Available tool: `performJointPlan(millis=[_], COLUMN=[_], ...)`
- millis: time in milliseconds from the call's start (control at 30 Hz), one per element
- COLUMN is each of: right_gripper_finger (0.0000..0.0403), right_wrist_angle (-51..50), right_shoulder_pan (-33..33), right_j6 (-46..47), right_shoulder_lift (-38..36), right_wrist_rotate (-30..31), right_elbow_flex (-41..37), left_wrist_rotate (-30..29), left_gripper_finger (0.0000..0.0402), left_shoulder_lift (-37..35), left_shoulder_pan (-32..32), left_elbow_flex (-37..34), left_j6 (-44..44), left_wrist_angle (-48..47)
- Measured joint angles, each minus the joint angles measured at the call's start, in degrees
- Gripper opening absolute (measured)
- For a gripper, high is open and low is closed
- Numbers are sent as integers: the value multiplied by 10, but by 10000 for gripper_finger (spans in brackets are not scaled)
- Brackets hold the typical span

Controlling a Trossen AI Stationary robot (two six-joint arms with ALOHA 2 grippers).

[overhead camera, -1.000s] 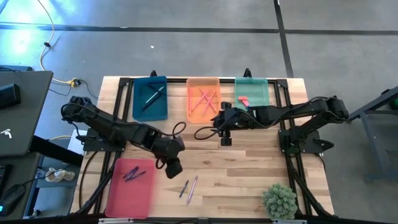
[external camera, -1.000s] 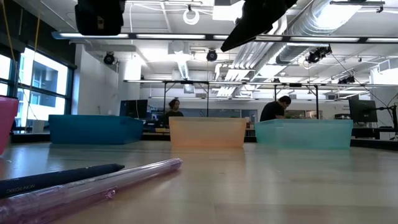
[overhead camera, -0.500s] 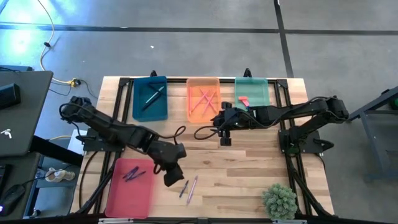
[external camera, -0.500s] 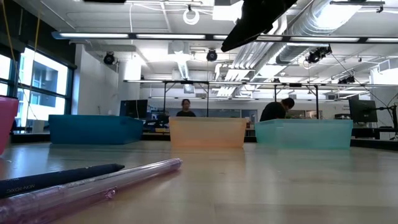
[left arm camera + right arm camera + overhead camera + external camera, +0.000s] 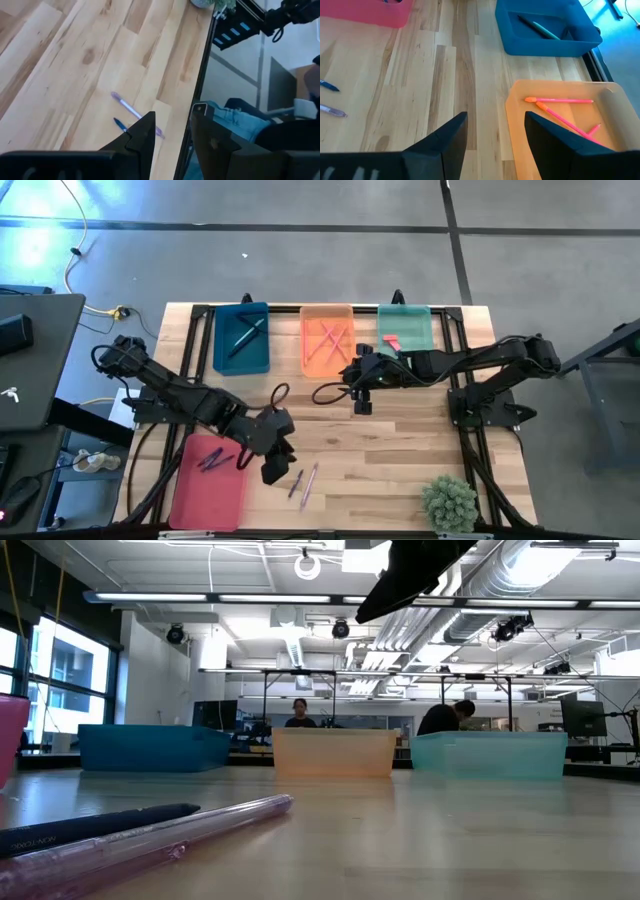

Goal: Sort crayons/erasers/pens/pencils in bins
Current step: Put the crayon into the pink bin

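While the pink-red bin [image 5: 208, 476] holds dark pens, the left gripper [image 5: 275, 465] hangs empty, fingers narrowly parted, just beside two loose pens [image 5: 303, 483]. The right gripper [image 5: 362, 402], parted and empty, waits near the orange bin [image 5: 327, 339]; a red eraser [image 5: 391, 342] lies in the mint-green bin [image 5: 405, 330].

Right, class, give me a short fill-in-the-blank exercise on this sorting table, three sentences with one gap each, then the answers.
1. The red eraser lies in the ____ bin.
2. The two pens left loose on the table lie beside the left hand, whose fingers are ____.
3. The right hand hovers beside the ____ bin, which holds pink sticks.

Answers: mint-green; open; orange
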Motion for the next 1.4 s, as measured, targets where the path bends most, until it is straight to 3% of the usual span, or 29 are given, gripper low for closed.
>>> performJointPlan(millis=[200, 667, 1400], right_gripper_finger=[190, 190, 190], right_wrist_angle=[0, 0, 5], right_shoulder_pan=[0, 0, 0], right_j6=[3, 16, 32], right_shoulder_lift=[0, 0, 0], right_wrist_rotate=[0, 0, 0], right_elbow_flex=[0, 0, 0], left_wrist_rotate=[-29, -23, -49], left_gripper_finger=[112, 112, 112], left_shoulder_lift=[31, 166, 240], left_shoulder_pan=[-28, -45, -63], left_elbow_flex=[1, 0, 0], left_j6=[-10, -47, -121], left_wrist_angle=[4, 0, 21])
